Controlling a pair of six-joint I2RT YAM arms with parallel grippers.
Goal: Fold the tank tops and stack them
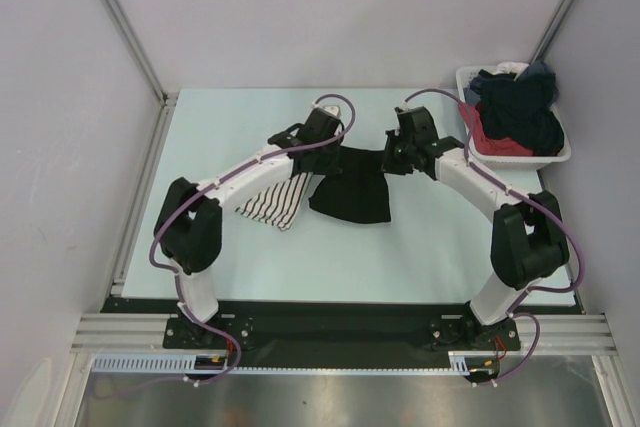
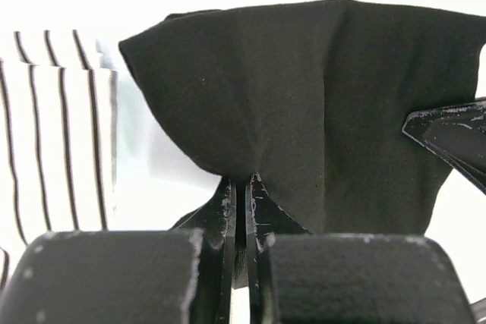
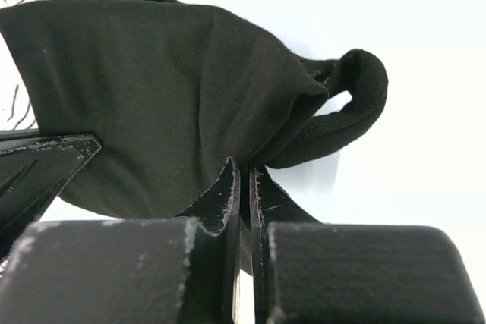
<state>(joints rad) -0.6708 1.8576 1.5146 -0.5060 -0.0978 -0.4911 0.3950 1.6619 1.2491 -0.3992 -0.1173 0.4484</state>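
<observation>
Pinching the soft, light black tank top [image 1: 352,189] by its upper edge with left fingers [image 2: 225,216] and right fingers [image 3: 227,201] closed tight, draping it over the bench [image 1: 400,257] beside the striped tank top [image 1: 275,202].

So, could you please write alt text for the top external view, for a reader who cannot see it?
The black top is pinched at its far edge by the left gripper and right gripper, both shut on it, over a pale table. The striped top lies to its left; a white basket of clothes sits far right.
</observation>
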